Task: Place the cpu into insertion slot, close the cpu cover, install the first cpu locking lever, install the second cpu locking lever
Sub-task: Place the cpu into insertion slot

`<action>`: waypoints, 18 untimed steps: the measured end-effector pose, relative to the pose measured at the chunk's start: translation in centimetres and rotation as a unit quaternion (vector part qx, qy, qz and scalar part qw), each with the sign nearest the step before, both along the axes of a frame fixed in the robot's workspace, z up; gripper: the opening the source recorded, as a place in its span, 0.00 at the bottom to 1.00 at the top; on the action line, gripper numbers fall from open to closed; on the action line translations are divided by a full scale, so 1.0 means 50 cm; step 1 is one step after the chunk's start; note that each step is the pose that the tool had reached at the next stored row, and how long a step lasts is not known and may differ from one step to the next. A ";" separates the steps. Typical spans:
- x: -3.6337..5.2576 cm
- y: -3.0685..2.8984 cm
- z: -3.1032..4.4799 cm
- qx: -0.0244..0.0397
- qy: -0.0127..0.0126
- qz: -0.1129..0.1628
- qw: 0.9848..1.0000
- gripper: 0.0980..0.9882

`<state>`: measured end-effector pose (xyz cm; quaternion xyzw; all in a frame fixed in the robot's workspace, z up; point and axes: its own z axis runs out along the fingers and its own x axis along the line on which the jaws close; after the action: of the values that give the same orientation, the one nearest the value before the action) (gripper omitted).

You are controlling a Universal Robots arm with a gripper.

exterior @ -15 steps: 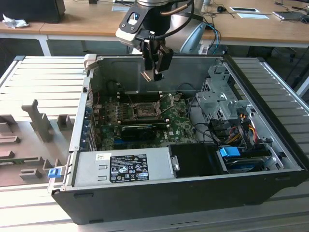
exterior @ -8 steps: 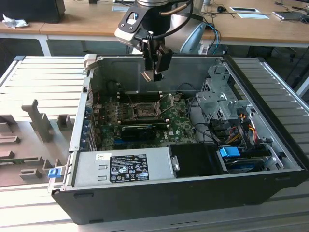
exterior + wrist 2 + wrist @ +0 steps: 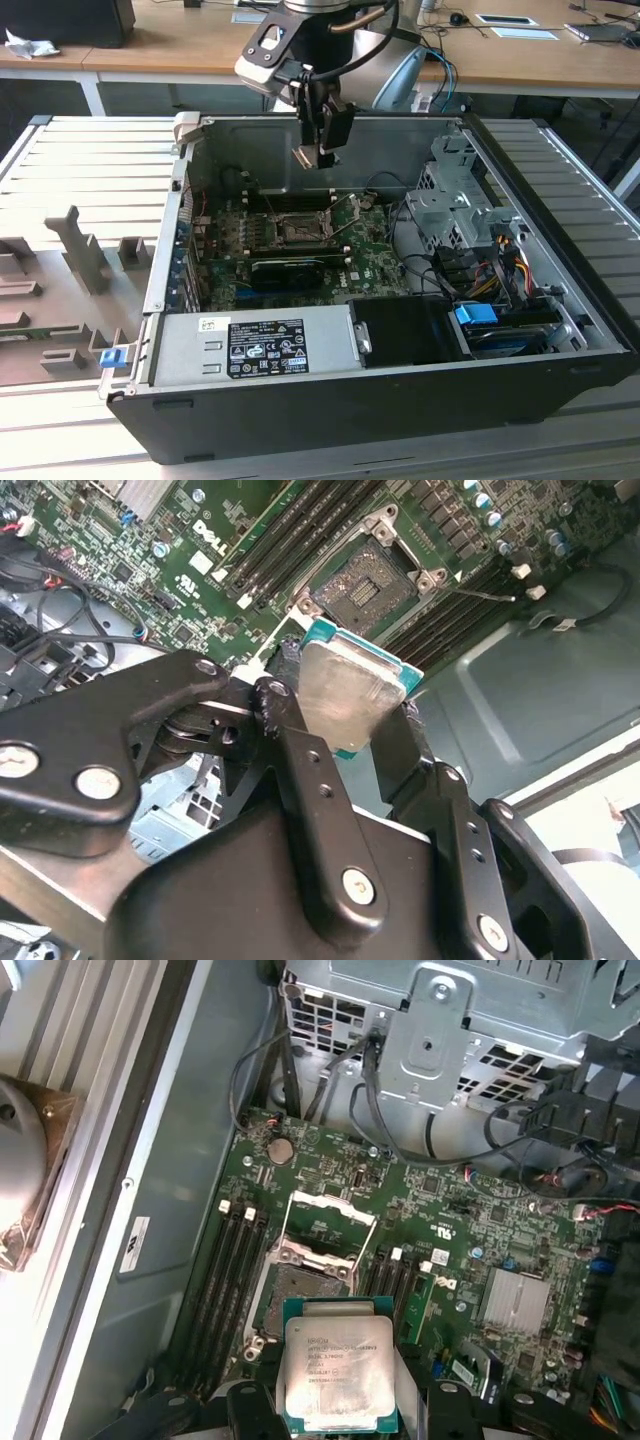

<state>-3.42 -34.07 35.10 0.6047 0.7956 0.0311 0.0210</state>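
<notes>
Silver-topped cpu (image 3: 337,1370), clamped in the end effector (image 3: 345,715), hides part of the insertion slot (image 3: 300,1292) in the first wrist view.

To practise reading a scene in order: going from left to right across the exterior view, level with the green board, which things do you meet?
grey upright block → chip socket → metal drive cage
</notes>
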 end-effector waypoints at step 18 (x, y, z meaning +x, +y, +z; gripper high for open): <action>0.000 0.000 -0.003 0.000 0.000 -0.068 0.998 0.48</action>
<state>-3.42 -34.06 34.93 0.6570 0.7529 0.0294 0.0232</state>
